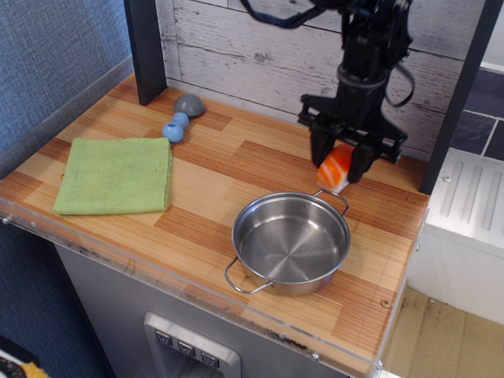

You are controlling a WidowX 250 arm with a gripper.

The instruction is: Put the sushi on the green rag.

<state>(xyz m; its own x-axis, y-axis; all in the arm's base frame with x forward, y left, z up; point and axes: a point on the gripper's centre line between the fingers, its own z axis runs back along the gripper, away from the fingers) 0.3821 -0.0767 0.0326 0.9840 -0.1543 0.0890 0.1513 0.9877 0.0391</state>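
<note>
While the gripper (339, 168) pinches the sushi (336, 168) between its fingers at two o'clock on the counter (213, 189), just past the pot (290, 242), the green rag (116, 176) lies at nine o'clock.

Orange-and-white sushi (336, 169), light-green rag (115, 175), silver pot (290, 241), blue-grey toy (180, 116), striped wood table (220, 169)

Table (236, 165): wood-grain planks in mixed tones, smooth, slight sheen; clear plastic strip along front edge. Green rag (115, 175): woven cloth, matt, finely textured. Pot (290, 240): brushed steel, shiny. Sushi (335, 168): smooth, glossy plastic. Fingers (320, 150): matt black. Dumbbell toy (181, 116): matt blue-grey. Back wall (260, 43): rough whitewashed boards.
</note>
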